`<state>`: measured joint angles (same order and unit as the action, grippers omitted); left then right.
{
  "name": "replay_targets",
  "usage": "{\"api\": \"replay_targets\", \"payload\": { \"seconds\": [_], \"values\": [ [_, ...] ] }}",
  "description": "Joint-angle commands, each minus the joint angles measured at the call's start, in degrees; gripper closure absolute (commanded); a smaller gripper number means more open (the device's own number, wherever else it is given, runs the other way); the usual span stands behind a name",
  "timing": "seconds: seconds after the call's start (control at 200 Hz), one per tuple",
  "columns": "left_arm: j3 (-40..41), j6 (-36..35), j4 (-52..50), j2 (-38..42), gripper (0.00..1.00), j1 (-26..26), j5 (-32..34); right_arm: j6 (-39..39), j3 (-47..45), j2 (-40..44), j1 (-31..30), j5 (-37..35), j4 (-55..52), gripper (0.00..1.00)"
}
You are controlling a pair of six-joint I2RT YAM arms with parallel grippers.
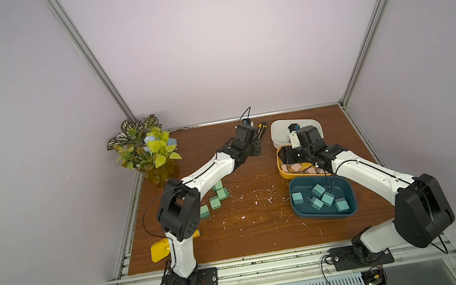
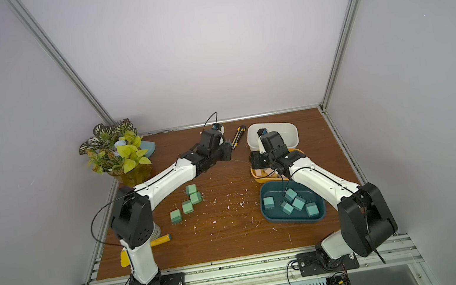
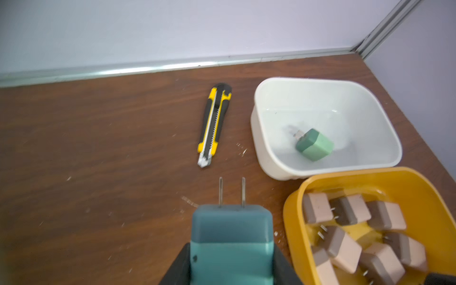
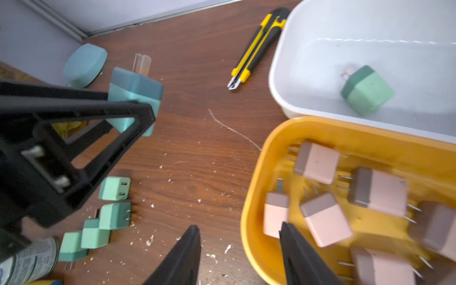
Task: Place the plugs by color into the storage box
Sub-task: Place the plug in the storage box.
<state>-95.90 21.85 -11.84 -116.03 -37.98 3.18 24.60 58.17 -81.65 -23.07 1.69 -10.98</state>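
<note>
Left wrist view: left gripper (image 3: pixel 232 261) clamps teal plug (image 3: pixel 232 229) by its sides, prongs forward, above counter (image 3: pixel 98 148).
Right gripper (image 4: pixel 239 225): parted, empty, over yellow bin (image 4: pixel 251 197) rim.
Handling: likely light, rigid, slick; grip flat sides.

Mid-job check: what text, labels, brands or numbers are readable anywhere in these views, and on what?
No text can be read in any view.
can: small printed lines, too blurred to read.
utility knife: no lettering visible.
Held teal plug: no lettering visible.
</note>
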Motion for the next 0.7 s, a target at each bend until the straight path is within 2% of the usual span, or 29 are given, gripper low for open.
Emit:
{"api": "replay_targets", "payload": {
  "seconds": [0.0, 0.155, 0.26, 0.555, 0.695],
  "values": [
    [-10.6, -3.7, -4.9, -6.3, 0.99, -1.8, -2.7, 1.6, -0.7, 2.5, 1.7, 0.1, 1.5, 0.42],
    [-23.7, -5.0, -5.8, -15.4, 0.99, -4.1, -3.4, 2.0, -2.9, 3.5, 4.0, 0.2, 2.5, 0.42],
    [-28.8, -5.1, -3.8, -19.9, 0.99, -4.7, -3.9, 2.5, -4.6, 4.5, 5.1, -0.1, 3.3, 0.42],
    [-33.7, -2.1, 6.4, -27.4, 0.99, -4.7, -6.3, 1.9, -7.5, 6.7, 7.7, 0.4, 4.3, 0.42],
    [-37.0, -1.3, 6.6, -30.5, 0.96, -4.7, -5.9, 1.9, -8.9, 7.5, 8.4, 0.9, 4.9, 0.41]
  ]
}}
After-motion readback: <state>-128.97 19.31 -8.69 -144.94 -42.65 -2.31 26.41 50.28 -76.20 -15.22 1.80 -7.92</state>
